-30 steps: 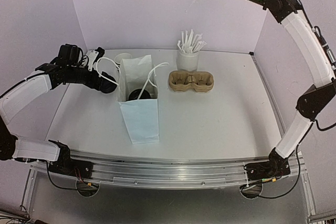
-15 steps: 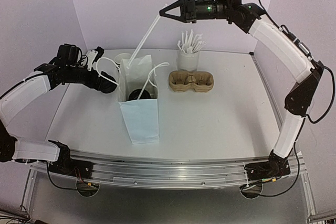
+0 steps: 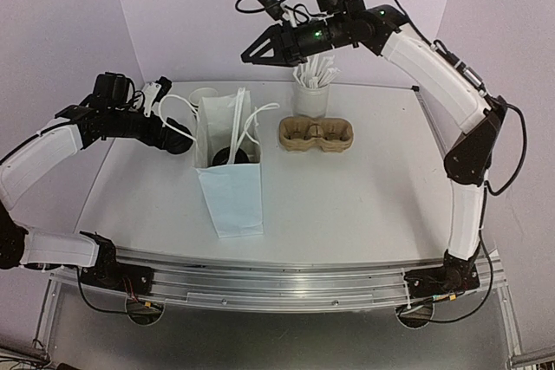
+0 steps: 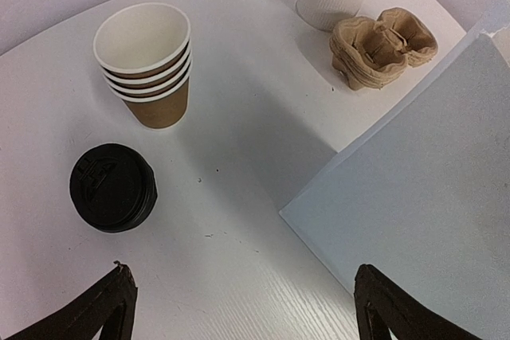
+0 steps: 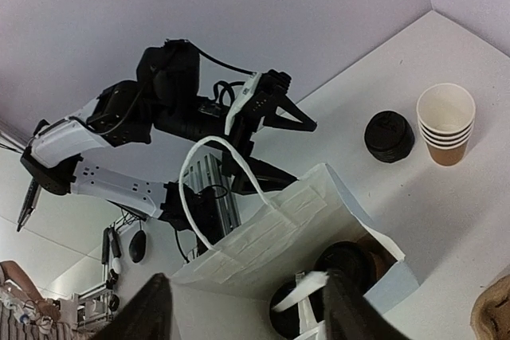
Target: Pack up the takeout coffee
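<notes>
Bag (image 3: 230, 171) stood left of centre on the table (image 3: 364, 197). Cup carrier (image 3: 316, 134) lay to the bag's right, apart from it, with the cup of sticks (image 3: 310, 97) just behind it. Stack of cups (image 4: 147, 65) stood behind the bag, toward the left. Stack of lids (image 4: 111, 187) lay left of the bag, near the cups, not touching. Two lids (image 5: 343, 259) sat down inside the bag, and two sticks (image 3: 238, 114) stood in it.

Open white handled paper bag (image 5: 263, 236) holds dark round lids (image 5: 344, 259); stacked brown paper cups (image 5: 446, 127) and black plastic lids (image 5: 389, 138) sit beyond.
</notes>
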